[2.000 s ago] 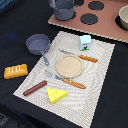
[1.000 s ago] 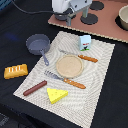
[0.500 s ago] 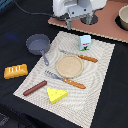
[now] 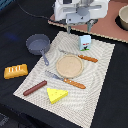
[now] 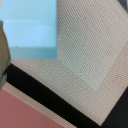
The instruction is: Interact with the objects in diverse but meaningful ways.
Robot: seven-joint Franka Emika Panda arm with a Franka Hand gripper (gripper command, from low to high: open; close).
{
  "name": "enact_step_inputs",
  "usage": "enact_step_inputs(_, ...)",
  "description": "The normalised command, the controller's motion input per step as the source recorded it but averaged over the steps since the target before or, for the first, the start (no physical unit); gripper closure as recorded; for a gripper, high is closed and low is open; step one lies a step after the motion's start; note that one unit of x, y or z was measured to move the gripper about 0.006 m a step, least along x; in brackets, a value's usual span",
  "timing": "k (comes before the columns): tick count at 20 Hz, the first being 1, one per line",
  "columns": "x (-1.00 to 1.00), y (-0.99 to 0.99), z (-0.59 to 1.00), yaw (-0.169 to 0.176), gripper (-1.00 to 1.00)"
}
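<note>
Mat (image 4: 100, 70) carries one carton (image 4: 85, 42) by its far edge, one plate (image 4: 68, 65), one sausage (image 4: 34, 88), one cheese (image 4: 56, 95). One saucepan (image 4: 38, 45) overlaps its corner; one loaf (image 4: 15, 71) lies off it. Gripper (image 4: 80, 24) hangs behind the carton, jaws spread, holding nothing.

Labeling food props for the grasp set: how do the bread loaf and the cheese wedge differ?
Colour: the bread loaf is orange-brown, the cheese wedge yellow. Shape: the loaf is a rounded block with slash marks on top; the wedge is a flat-faced triangle. Placement: the loaf lies on the dark table, off the placemat; the wedge lies on the placemat. Both are small toy foods, lying untouched.
</note>
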Motion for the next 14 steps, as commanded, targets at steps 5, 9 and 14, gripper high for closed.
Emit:
enact_step_inputs(5, 0.54, 0.25, 0.00, -0.109, -1.00)
enact_step_inputs(9, 0.41, 0.21, -0.01, -0.071, -1.00)
enact_step_inputs(14, 0.29, 0.04, -0.09, -0.015, -1.00)
